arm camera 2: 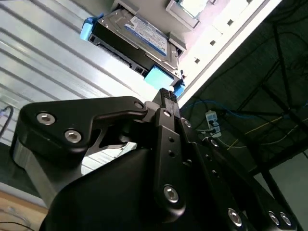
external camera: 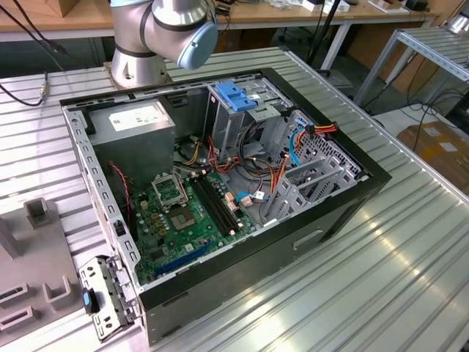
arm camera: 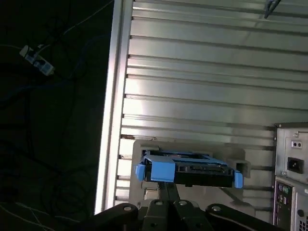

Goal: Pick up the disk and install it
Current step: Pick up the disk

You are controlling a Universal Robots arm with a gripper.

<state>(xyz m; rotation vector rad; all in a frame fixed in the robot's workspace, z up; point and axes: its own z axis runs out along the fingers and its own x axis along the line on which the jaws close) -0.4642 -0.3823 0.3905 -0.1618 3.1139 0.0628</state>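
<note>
Hovering beside the blue tab (arm camera: 161,171) of the disk (arm camera: 197,168) is the tool (arm camera: 166,185); it is closed and empty. The disk lies in a grey holder (arm camera: 192,146) near the table (arm camera: 202,72) edge, so an off-centre pull could wedge it.

The exterior view looks steeply down on the open computer case (external camera: 220,183) and ribbed table (external camera: 381,264), arm base (external camera: 135,62) on the far side. Both wrist views sit close to the disk (arm camera 2: 144,33) (arm camera: 199,173), sharing it, the table's edge and the floor (arm camera: 48,120).

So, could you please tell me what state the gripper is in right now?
The gripper: closed and empty; it is right by the disk.
</note>
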